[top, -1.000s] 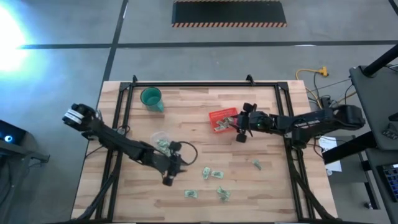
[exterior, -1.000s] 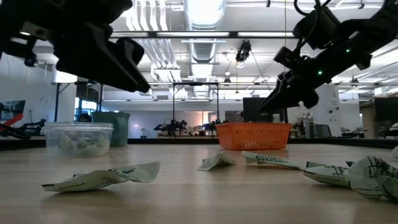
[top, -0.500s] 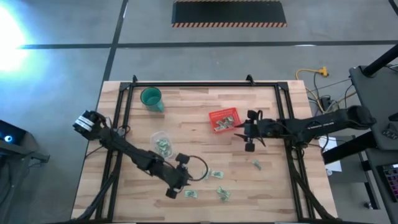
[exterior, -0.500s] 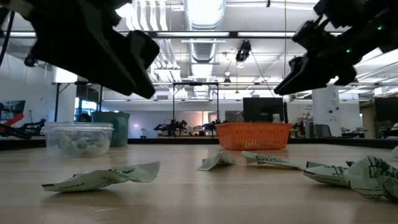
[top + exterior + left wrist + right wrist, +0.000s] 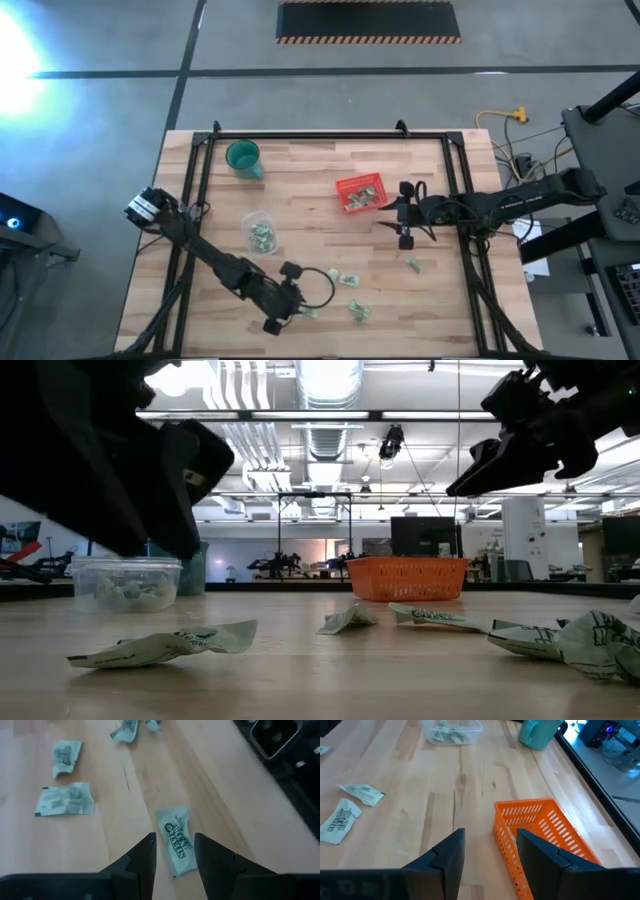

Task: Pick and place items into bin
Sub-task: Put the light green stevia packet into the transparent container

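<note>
On the wooden desk (image 5: 300, 190), near its front edge, lie the remaining items: pale green packets, one packet (image 5: 177, 840) directly ahead of the left claw (image 5: 175, 851). That claw hangs low over it with fingers parted and empty, apparently aligned to straddle the packet for pickup. More packets sit in a clear tub (image 5: 259, 232) at the left. The red basket (image 5: 360, 192) sits right of centre and already holds several pieces. Just beside it, the right claw (image 5: 487, 851) is partly open and empty, likely after a drop-off.
</note>
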